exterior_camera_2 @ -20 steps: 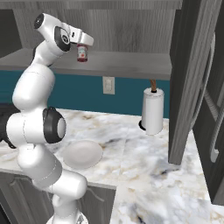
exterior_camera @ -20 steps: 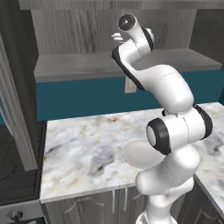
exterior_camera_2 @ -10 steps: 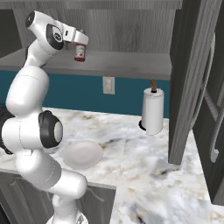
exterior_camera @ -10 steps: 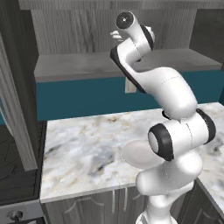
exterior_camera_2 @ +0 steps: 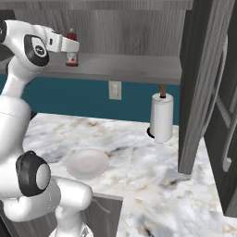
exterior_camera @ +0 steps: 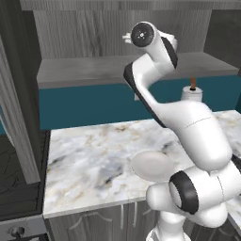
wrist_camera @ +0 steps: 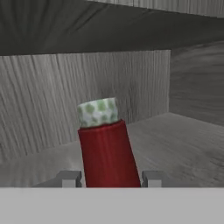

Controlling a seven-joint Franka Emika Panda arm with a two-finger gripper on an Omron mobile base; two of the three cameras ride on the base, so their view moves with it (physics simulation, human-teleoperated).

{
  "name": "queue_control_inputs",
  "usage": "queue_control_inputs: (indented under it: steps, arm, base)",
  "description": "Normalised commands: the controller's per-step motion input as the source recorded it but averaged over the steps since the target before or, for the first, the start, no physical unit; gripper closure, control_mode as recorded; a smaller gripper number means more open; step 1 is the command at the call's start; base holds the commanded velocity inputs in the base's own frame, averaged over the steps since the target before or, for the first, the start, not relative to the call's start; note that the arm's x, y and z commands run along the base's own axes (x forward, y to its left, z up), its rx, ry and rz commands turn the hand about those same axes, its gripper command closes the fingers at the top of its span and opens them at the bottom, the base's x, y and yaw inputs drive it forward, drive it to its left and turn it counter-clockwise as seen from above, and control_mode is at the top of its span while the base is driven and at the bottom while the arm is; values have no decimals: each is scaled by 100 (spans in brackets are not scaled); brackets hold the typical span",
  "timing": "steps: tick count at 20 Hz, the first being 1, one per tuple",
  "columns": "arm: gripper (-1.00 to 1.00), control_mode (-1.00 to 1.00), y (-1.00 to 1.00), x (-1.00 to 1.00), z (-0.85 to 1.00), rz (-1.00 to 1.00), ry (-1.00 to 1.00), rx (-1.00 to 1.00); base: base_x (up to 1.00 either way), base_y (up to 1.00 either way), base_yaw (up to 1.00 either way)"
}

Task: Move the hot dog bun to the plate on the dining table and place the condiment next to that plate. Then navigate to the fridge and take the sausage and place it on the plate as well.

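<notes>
The condiment [wrist_camera: 107, 148], a slim red bottle with a pale speckled cap, sits between the two fingers of the end effector [wrist_camera: 107, 178], which is closed on its middle; the fingertips [wrist_camera: 69, 178] show on either side of the red body in the hand view. In the right base view the same bottle [exterior_camera_2: 71, 54] stands upright at the end effector [exterior_camera_2: 70, 47], up at the level of a grey shelf [exterior_camera_2: 129, 68] set in a wood-grained recess above a teal wall; whether its base touches the shelf I cannot tell. Nearest the base, on the marble table [exterior_camera_2: 139, 162] below, a plain white plate [exterior_camera_2: 86, 163] lies close to the front edge. Farther back on the table a paper towel roll [exterior_camera_2: 161, 117] stands upright near the wall, just beside a tall dark cabinet panel [exterior_camera_2: 199, 88].
</notes>
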Motion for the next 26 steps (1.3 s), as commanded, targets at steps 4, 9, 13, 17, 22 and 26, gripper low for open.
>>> queue_control_inputs:
  steps: [4, 9, 13, 17, 22, 26]
  arm:
    - [100, -100, 0, -100, 86, 15, -2, 1]
    - [100, -100, 0, -100, 51, 18, 0, 0]
    - [100, -100, 0, -100, 1, 18, 0, 0]
    - [100, -100, 0, -100, -33, 10, 0, 0]
    - [100, -100, 1, -98, -62, 3, 2, 0]
    - [100, -100, -1, -63, -74, 0, 6, 0]
  base:
    - [0, 0, 0]
    - [0, 0, 0]
    - [0, 0, 0]
    - [0, 0, 0]
    - [0, 0, 0]
    - [0, 0, 0]
